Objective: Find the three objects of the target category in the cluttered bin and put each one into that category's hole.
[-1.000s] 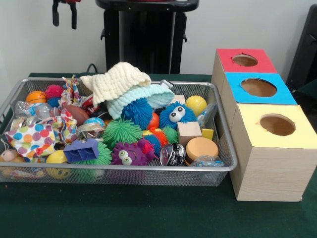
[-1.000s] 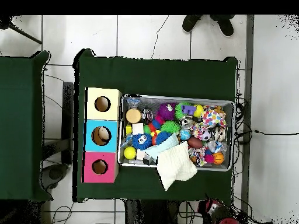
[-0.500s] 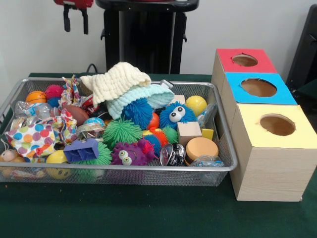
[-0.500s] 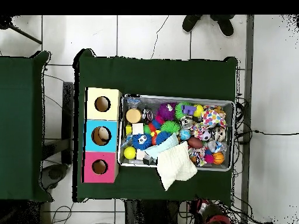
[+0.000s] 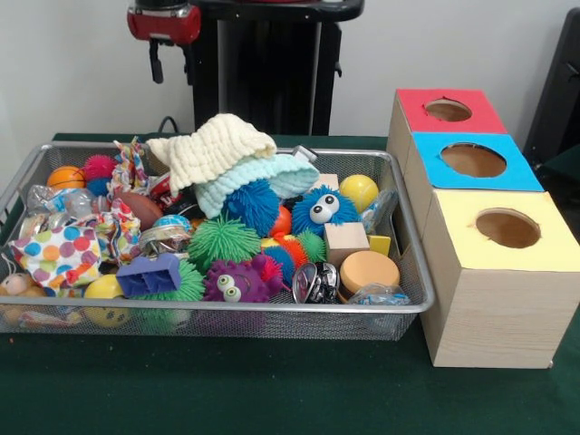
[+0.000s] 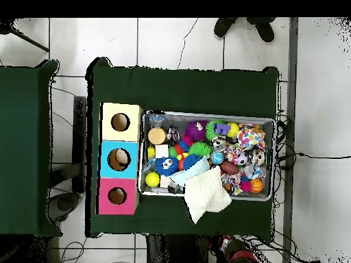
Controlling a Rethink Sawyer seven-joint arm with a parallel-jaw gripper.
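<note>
Front view shows the red and black gripper (image 5: 171,62) hanging high at the top left, beyond the far rim of the silver wire-mesh bin (image 5: 227,313) and clear of everything in it; two short black fingers (image 5: 156,69) point down with a plain gap between them, so the jaws stand apart and hold nothing. That bin sits on the dark green table (image 5: 272,390), left of three wooden boxes in a row: a yellow-topped wooden box (image 5: 501,276) nearest, a blue-topped one (image 5: 470,161) behind it, and a red-topped one (image 5: 446,111) farthest, each with a round hole in its top. Inside the bin, a cream knitted cloth (image 5: 213,149) lies on a pale blue knitted cloth (image 5: 258,177) at the far middle. Near them sit a blue fuzzy toy with big eyes (image 5: 321,210), a yellow ball (image 5: 359,191) and a green spiky ball (image 5: 221,241). Toward the near rim are a purple fuzzy toy with eyes (image 5: 234,283), a tan round disc (image 5: 367,270) and a polka-dot cloth (image 5: 62,254); a small orange basketball (image 5: 65,177) rests in the far left corner. Overhead view shows the bin (image 6: 208,115) to the right of the three boxes, with the cream cloth (image 6: 206,195) hanging over its lower rim, and the arm's red tip (image 6: 221,242) at the bottom edge, its jaws unreadable there.
</note>
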